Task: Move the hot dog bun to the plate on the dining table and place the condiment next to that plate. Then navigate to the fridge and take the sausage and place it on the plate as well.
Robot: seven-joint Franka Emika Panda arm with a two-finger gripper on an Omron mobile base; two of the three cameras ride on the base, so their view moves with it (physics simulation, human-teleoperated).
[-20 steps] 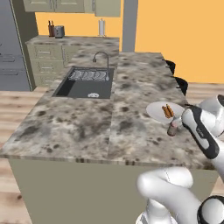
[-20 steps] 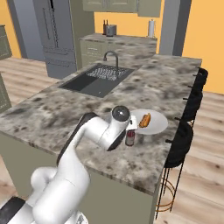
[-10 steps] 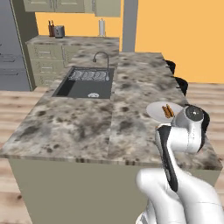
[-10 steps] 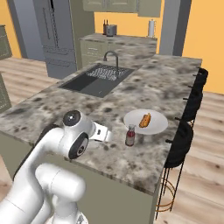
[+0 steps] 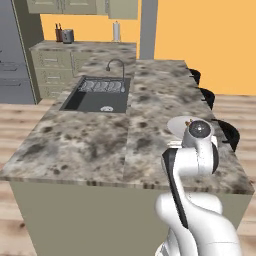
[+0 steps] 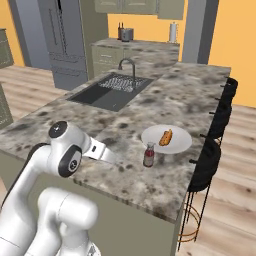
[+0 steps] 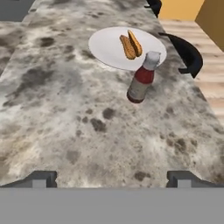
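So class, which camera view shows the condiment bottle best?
The hand view: the condiment bottle stands upright, close and unblocked, beside the plate. The right base view shows it smaller; in the left base view the arm stands in front of it.

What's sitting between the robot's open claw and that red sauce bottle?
Nothing: in the hand view, bare speckled counter runs from the gripper to the bottle.

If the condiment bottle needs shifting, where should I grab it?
Grip the upright dark-red sauce bottle with the white cap around its wider lower body, coming from the bare granite counter side, since the round white plate sits close behind it.
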